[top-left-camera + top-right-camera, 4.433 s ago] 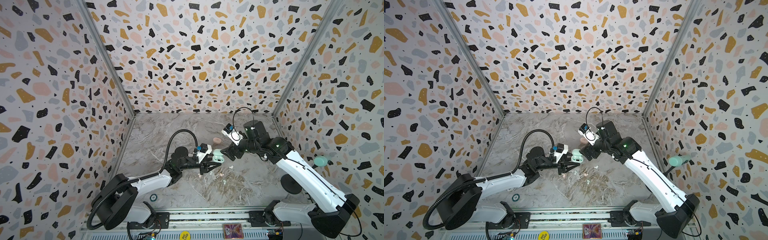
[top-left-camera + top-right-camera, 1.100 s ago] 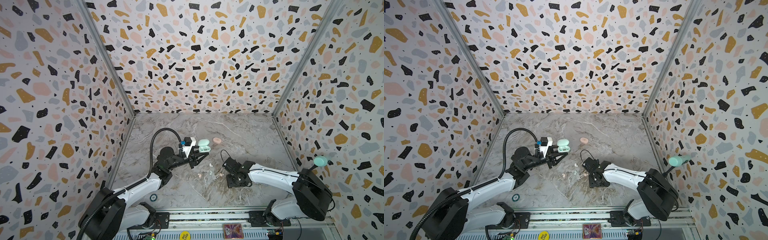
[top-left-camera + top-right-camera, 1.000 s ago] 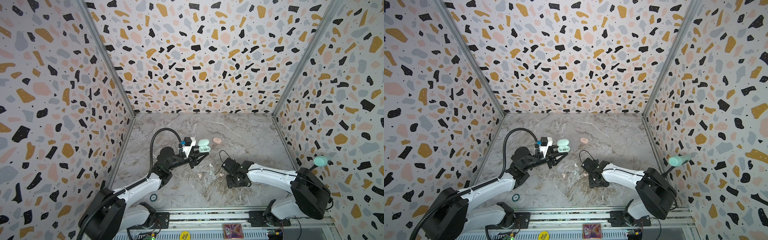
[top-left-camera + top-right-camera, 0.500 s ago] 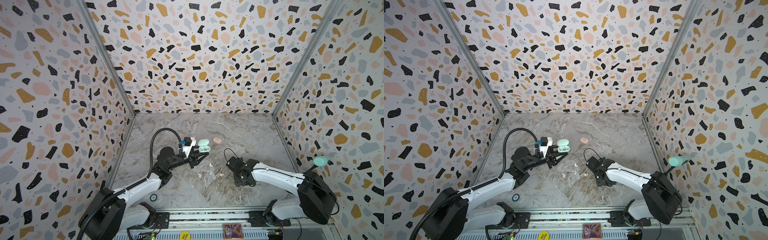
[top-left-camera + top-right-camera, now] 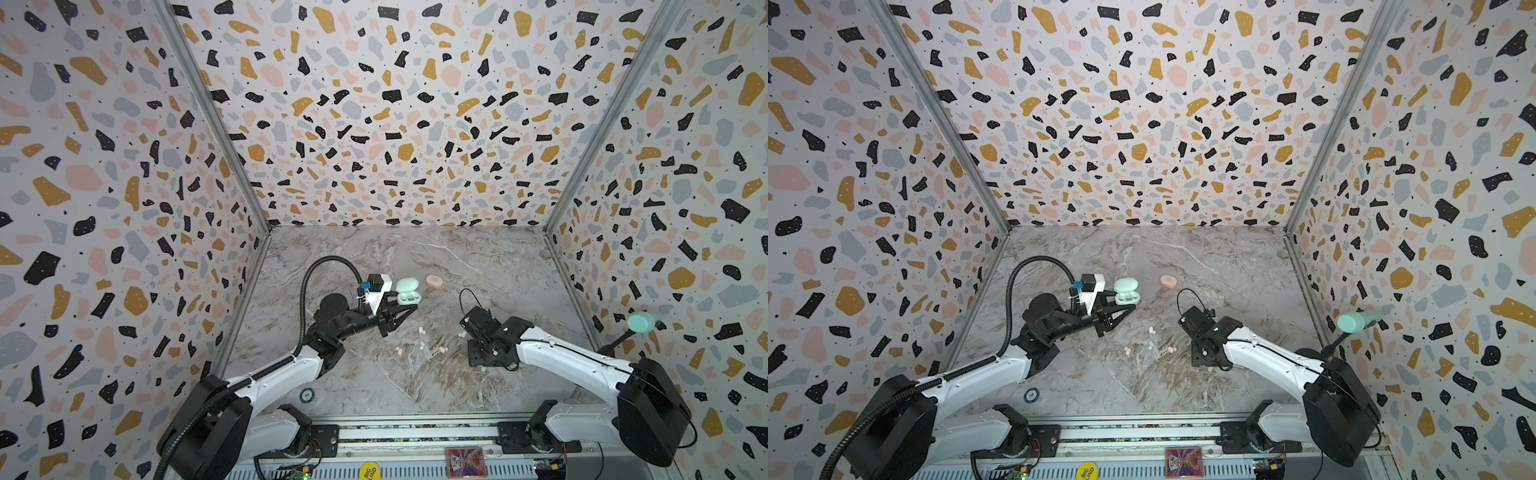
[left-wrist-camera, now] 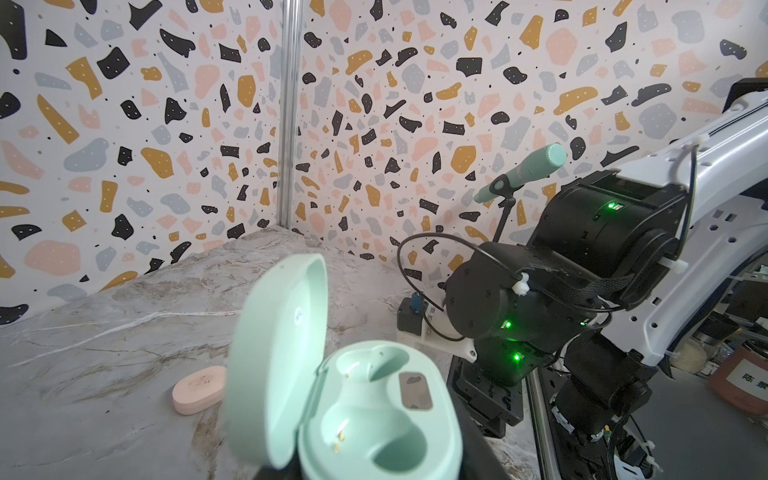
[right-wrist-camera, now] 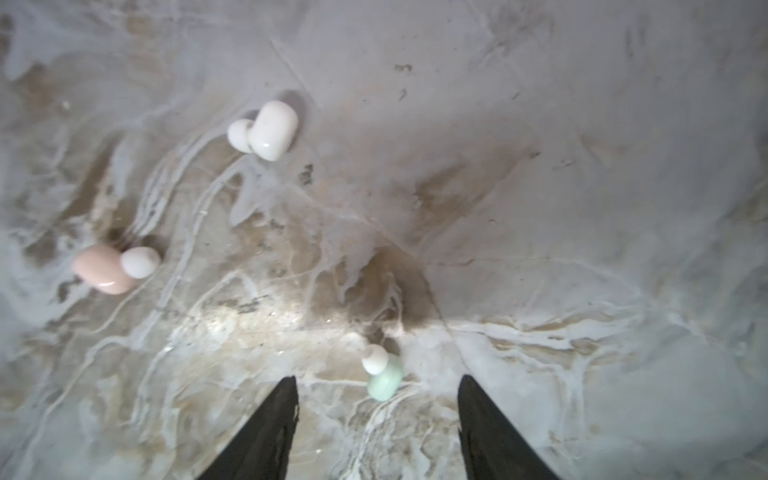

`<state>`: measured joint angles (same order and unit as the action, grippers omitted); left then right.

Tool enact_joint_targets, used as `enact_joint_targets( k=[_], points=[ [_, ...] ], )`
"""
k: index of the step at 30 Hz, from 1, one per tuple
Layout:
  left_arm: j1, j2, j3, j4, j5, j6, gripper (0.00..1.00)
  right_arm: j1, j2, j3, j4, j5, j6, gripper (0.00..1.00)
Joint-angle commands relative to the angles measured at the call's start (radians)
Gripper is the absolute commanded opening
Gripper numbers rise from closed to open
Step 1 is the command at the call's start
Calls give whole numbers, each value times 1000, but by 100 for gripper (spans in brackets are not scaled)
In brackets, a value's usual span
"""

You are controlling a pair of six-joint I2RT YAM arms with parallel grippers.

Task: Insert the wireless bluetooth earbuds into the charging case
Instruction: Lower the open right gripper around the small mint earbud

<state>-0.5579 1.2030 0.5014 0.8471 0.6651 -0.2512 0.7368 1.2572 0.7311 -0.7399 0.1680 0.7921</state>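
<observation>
Right wrist view: right gripper (image 7: 379, 377) fingers (image 7: 270, 424) spread near mint earbud (image 7: 386, 382); left wrist view: left gripper (image 5: 411, 308) pinches mint case (image 5: 408, 296).

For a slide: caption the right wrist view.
Open right gripper poised over mint earbud; white earbud and pink earbud beyond, on marble tabletop.

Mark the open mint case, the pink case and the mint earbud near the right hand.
mint case (image 6: 374, 405): left wrist view, base between the wells.
pink case (image 6: 199, 390): left wrist view, its top face.
mint earbud (image 7: 386, 381): right wrist view, mint body.

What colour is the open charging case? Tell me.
Mint green; the charging case shows best in the left wrist view.
</observation>
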Motion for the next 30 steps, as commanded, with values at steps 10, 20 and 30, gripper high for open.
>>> enact_joint_targets(
  k=[10,20,30],
  points=[
    [4,-5,-3,69,17,-8,22,25,-2,-77,-45,5,130,62],
    [5,-1,-1,67,18,-8,22,69,-48,-113,27,-76,202,46],
    [4,-1,0,67,19,-8,22,78,-18,-116,136,-127,195,37]
  ],
)
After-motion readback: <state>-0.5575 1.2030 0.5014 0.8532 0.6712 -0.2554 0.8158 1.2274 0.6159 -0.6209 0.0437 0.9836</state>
